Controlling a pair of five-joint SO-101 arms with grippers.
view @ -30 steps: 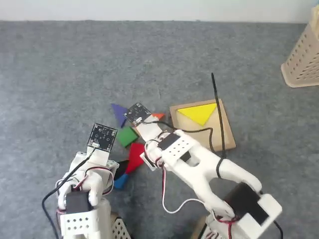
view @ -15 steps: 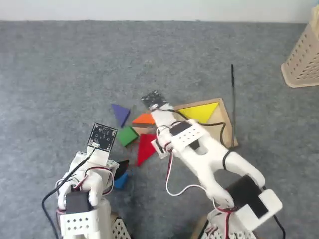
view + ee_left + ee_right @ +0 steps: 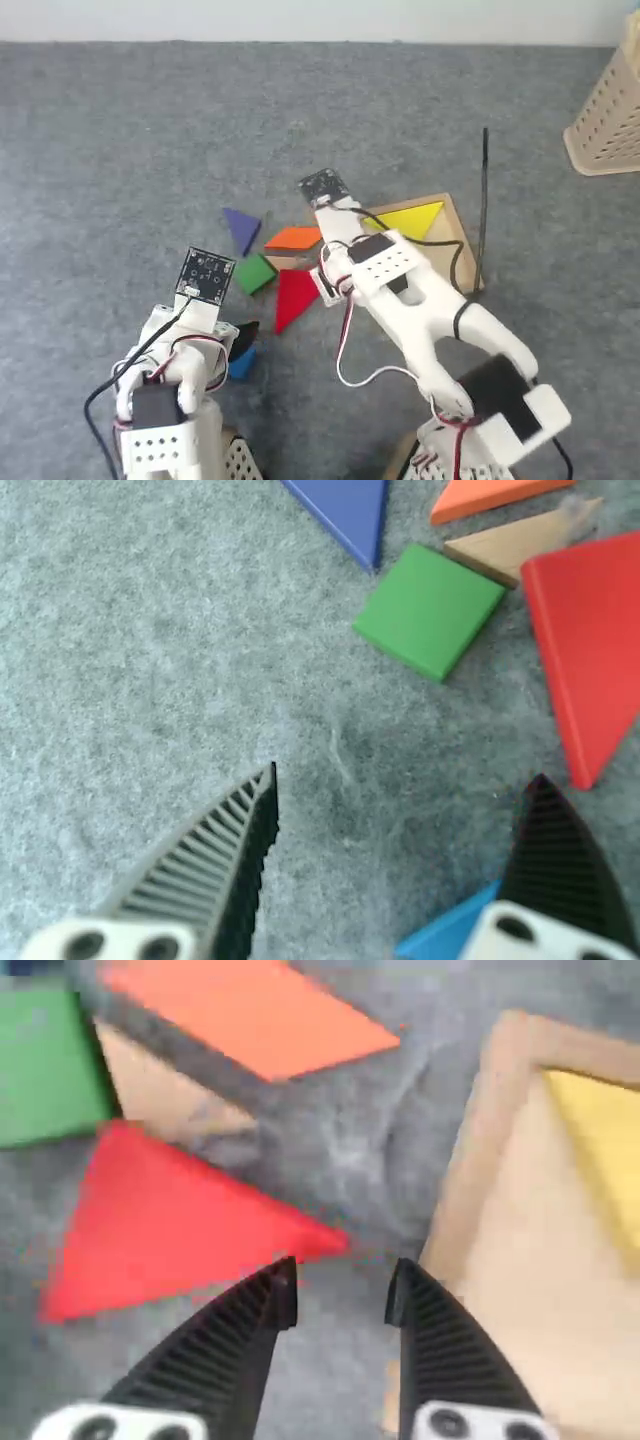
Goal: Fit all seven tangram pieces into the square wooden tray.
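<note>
While the left claw (image 3: 405,776) hangs spread, the right claw (image 3: 342,1272) hovers slightly parted beside the tray (image 3: 478,1165).

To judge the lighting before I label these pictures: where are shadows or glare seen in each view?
High view: even, soft light, no glare on the tray. Left wrist view: a thin shadow rims the green square, no glare. Right wrist view: a dark shadow band lies beside the orange piece; the yellow triangle shows no shine.
</note>
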